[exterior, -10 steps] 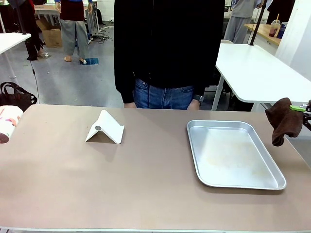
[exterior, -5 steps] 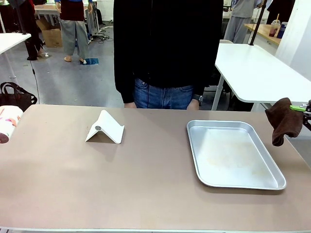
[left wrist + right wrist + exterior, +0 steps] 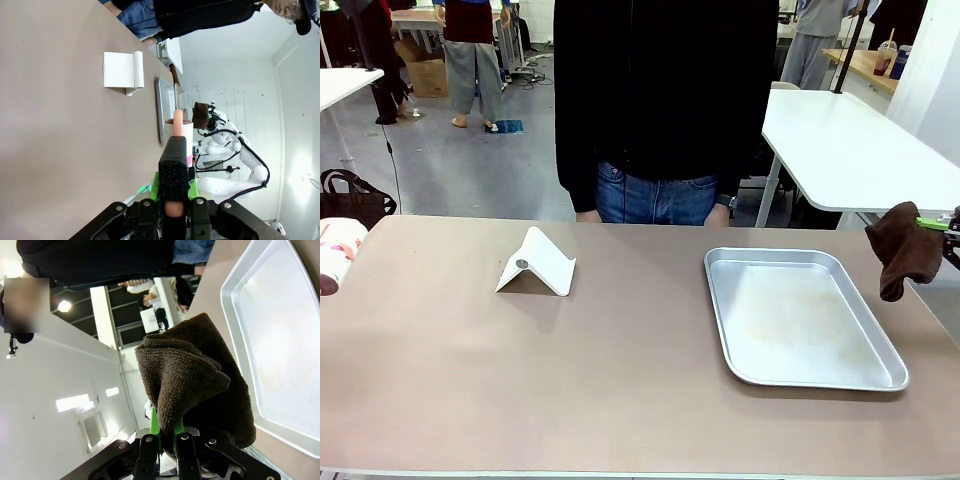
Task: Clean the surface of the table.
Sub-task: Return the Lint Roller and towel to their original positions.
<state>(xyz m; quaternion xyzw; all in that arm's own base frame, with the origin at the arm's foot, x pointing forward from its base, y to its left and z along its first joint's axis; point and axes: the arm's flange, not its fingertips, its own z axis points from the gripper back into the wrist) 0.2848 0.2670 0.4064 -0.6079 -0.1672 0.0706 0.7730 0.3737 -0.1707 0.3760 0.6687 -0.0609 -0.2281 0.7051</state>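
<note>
Tightly closed, the right gripper's (image 3: 163,437) jaws pinch a brown cloth (image 3: 192,385) off the surface's (image 3: 620,370) right edge, beside the metal tray (image 3: 798,316). Left gripper (image 3: 173,200) jaws clamp a lint roller over the left end.

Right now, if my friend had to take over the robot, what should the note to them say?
Right gripper: shut on the brown cloth, held up in the air past the table's right end, not touching the top.
Left gripper: shut on a white lint roller with a pink handle, at the table's left end.
On the table: a folded white stand left of the middle, a silver tray on the right, lying flat and holding nothing. A person stands at the far side.
Done: cloth picked up.
Left: the wiping itself; the cloth is not on the tabletop yet.
</note>
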